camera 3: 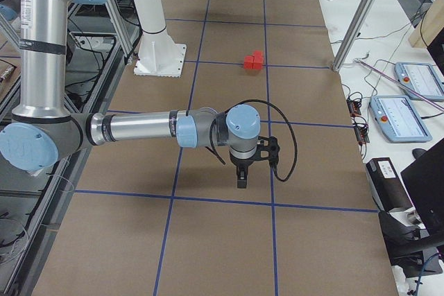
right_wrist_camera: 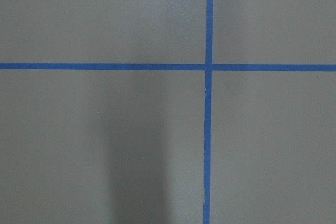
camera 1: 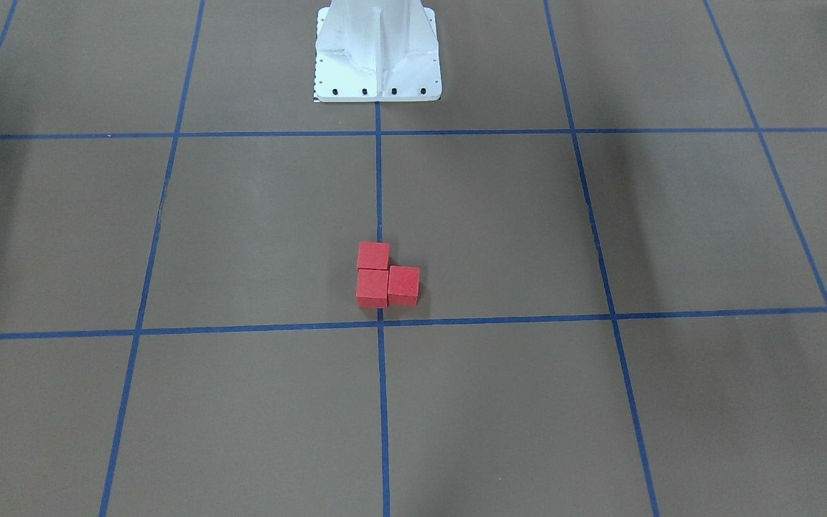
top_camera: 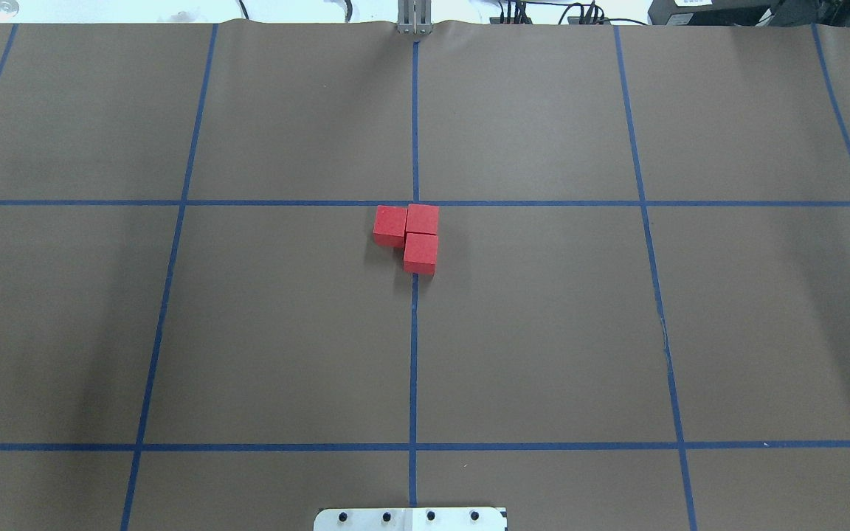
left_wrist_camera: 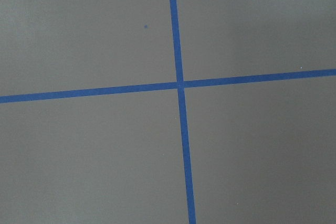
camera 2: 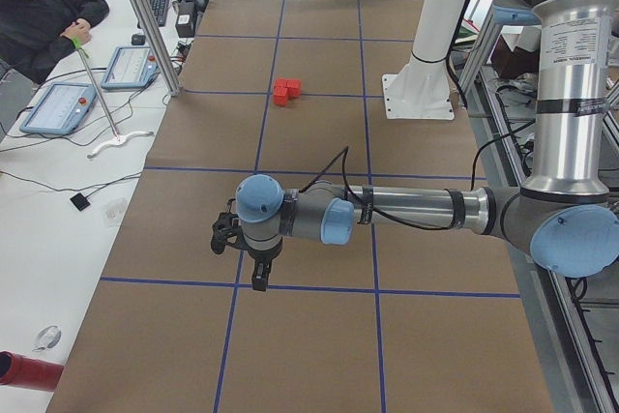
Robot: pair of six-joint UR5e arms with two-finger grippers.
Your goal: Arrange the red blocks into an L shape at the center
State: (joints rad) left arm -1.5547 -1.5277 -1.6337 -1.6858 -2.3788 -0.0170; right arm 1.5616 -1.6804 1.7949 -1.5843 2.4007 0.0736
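Note:
Three red blocks [top_camera: 420, 252] sit touching in an L shape on the brown gridded surface. They lie just on the robot's side of the blue tape crossing [top_camera: 415, 203], over the middle tape line. They also show in the front view [camera 1: 373, 255] and both side views [camera 2: 286, 91] [camera 3: 254, 60]. My left gripper [camera 2: 258, 284] hangs above the table far from the blocks, near a tape line. My right gripper [camera 3: 241, 184] hangs likewise at the other end. Both show only in side views, so I cannot tell whether they are open or shut. Both wrist views show only bare paper and tape.
The white robot base plate [camera 1: 377, 72] stands behind the blocks. An operator [camera 2: 39, 16] sits beside the table with tablets [camera 2: 58, 108] in the left side view. Metal frame posts [camera 2: 145, 7] stand along the table edge. More tablets [camera 3: 395, 116] lie on the other side.

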